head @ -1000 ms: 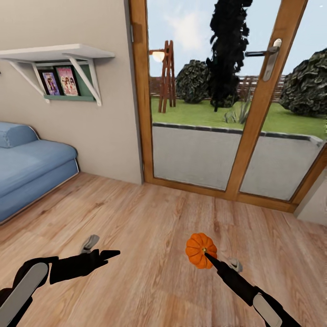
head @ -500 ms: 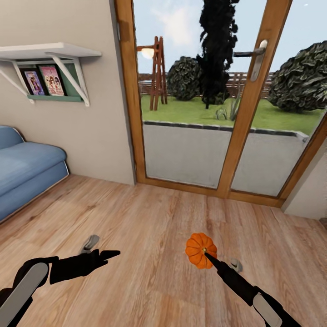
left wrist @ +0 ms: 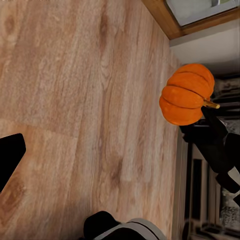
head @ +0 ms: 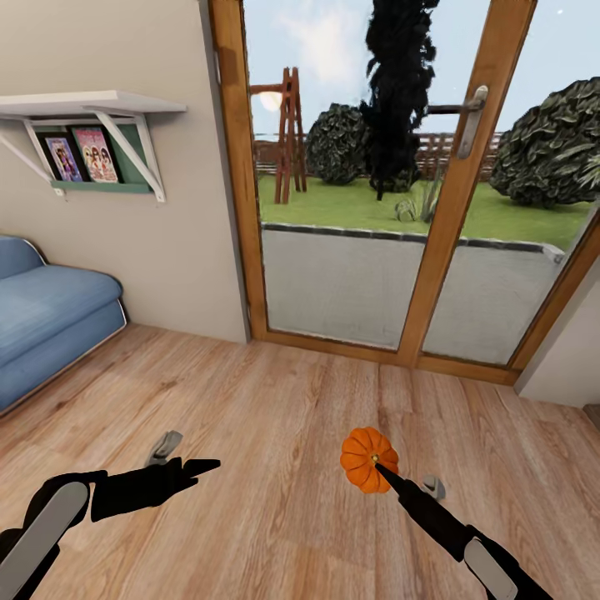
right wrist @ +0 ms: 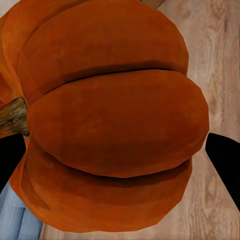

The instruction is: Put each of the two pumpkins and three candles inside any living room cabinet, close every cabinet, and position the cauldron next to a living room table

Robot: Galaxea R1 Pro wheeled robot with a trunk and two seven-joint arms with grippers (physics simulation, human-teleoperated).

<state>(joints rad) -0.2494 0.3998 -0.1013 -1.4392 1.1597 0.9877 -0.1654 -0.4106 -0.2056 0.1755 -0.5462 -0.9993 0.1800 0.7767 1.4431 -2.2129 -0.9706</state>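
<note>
One pumpkin [head: 369, 459] is up off the floor, low and just right of centre in the head view, clamped in the right gripper [head: 379, 469], whose dark fingertips press its flanks on both sides in the right wrist view, stem lying sideways. From the left wrist view the same orange pumpkin [left wrist: 186, 94] hangs above bare boards at the tip of the right arm. The left gripper [head: 200, 463] sits around 8 o'clock from the pumpkin, carrying nothing; whether its fingers are apart or together I cannot tell from here. Count so far: one pumpkin, two grippers, and that is it for the task's own things here. So by my reading the job is early: one pumpkin is picked and in transit, not yet stowed, with a second pumpkin, three candles, the closing of cabinets and the cauldron placement seemingly all to come. Outward from there, wooden floor [head: 275, 400] all around, a glazed wooden patio door [head: 450, 208] at 12 o'clock with one metal handle [head: 472, 117], one blue sofa [head: 50, 321] at 10 o'clock, and one white wall shelf [head: 92, 104] above it with two framed pictures [head: 82, 156] beneath.
</note>
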